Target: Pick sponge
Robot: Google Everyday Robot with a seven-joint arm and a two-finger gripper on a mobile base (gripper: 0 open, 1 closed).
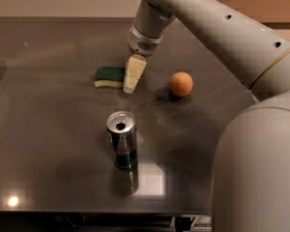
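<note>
The sponge [108, 77] lies flat on the dark table [48, 129], dark green top over pale yellow foam, left of centre. My gripper [132, 77] hangs from the grey arm that comes in from the upper right. Its cream-coloured tip is at the sponge's right end and covers that end. I cannot tell whether it touches the sponge.
An orange ball [181, 83] sits to the right of the gripper. An upright opened drink can [122, 139] stands nearer the front edge, below the sponge. The arm's large grey body [261, 168] fills the lower right of the view.
</note>
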